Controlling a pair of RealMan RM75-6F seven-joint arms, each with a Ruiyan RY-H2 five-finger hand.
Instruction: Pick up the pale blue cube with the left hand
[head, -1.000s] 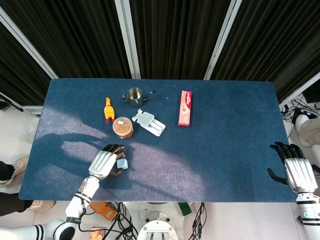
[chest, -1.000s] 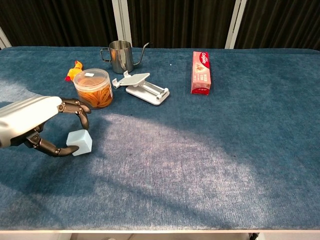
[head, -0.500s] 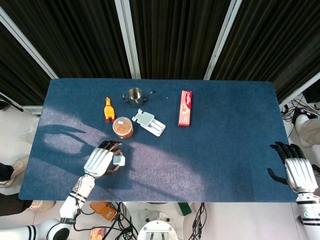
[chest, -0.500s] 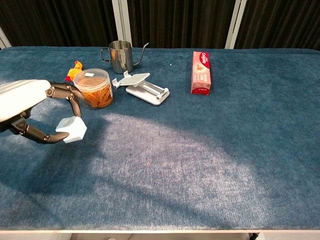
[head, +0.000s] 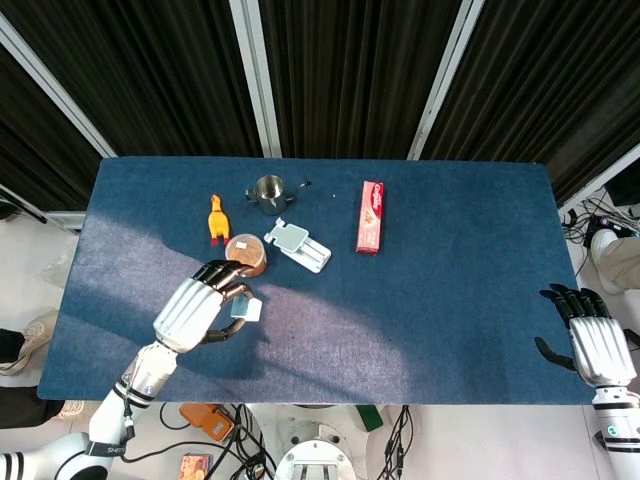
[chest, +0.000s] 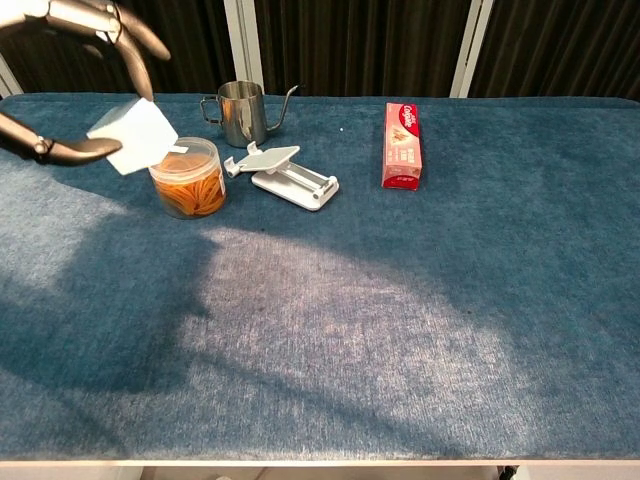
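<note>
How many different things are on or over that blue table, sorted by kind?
Pale blue cube, held by the left hand: 1
Rubber chicken toy: 1
Metal pitcher: 1
Clear tub with orange contents: 1
White folding stand: 1
Red box: 1
Total: 6 things

The left hand (head: 196, 308) is holding the cube (chest: 133, 135) above the table (chest: 420, 300), at its left, just near of the jar (chest: 188, 178). The toy chicken (head: 215, 218) is lying left of the jar, the kettle (chest: 240, 112) far of it, the stand (chest: 288, 173) right of it, and the box (chest: 402, 144) further right. The right hand (head: 592, 338) is sitting at the near right edge.
</note>
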